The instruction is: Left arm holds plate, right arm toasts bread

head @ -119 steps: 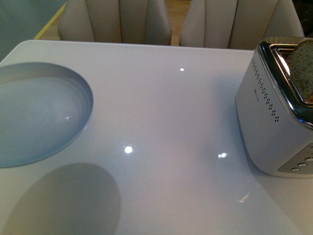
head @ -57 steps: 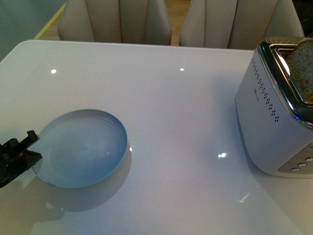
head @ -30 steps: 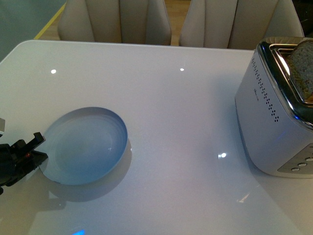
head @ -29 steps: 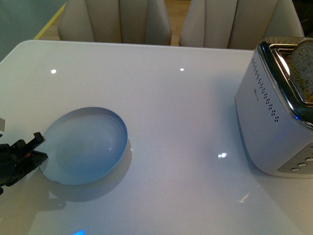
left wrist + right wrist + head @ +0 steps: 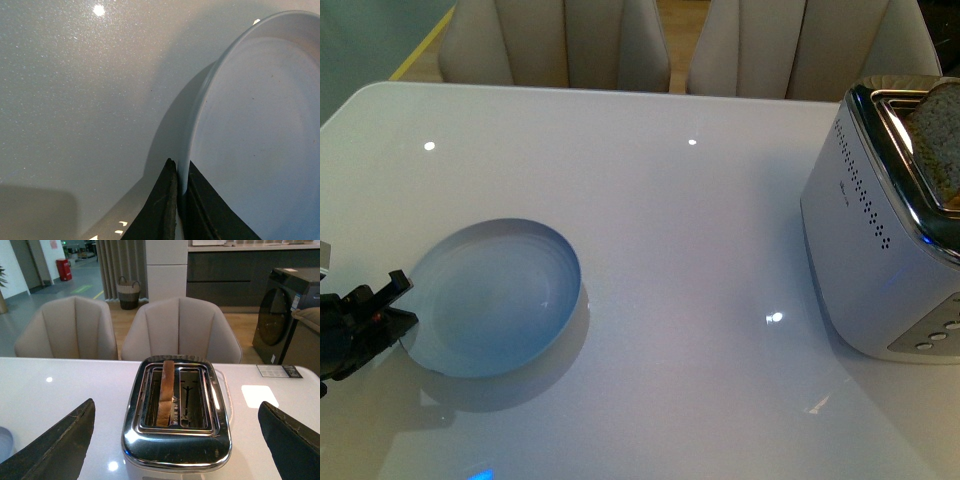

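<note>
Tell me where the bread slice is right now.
The bread stands upright in one slot of the silver toaster, at the table's right edge in the front view, far from the plate held by the left gripper.

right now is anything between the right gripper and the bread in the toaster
Nothing visible. The right gripper is open, its fingers spread wide to either side of the toaster, and the bread stands upright in one slot with open space above it.
</note>
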You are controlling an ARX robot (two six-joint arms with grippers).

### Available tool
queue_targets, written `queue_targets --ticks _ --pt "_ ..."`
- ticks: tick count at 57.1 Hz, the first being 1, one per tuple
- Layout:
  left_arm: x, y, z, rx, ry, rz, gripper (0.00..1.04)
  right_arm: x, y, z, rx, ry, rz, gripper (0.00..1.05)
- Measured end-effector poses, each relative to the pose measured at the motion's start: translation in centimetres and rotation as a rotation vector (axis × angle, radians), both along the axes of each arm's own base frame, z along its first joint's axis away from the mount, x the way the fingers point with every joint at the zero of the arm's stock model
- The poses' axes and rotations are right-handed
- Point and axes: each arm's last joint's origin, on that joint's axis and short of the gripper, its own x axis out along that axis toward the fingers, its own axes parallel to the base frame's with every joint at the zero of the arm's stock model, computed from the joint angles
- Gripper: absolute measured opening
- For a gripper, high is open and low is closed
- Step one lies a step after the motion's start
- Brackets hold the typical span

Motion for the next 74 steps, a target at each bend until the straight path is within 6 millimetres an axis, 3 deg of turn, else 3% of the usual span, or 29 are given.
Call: queue_targets --ticks 35,67,71,74 --pt "0.0 0.0 0.0 0.0 0.0 0.0 0.04 0.0 0.0 0.0 0.0 0.0 0.0 0.96" --pt "0.4 0.01 0.47 -0.001 -0.031 -0.018 0.89 0.0 0.0 0.0 0.0 0.0 0.0 0.96" --pt "0.52 0.03 0.6 0.003 -0.039 -0.021 0.98 0.0 0.0 0.0 0.0 0.0 0.0 0.96" --pt "0.54 0.04 0.61 0.007 -0.04 -0.023 0.98 0.0 0.0 0.0 0.0 0.0 0.0 0.96"
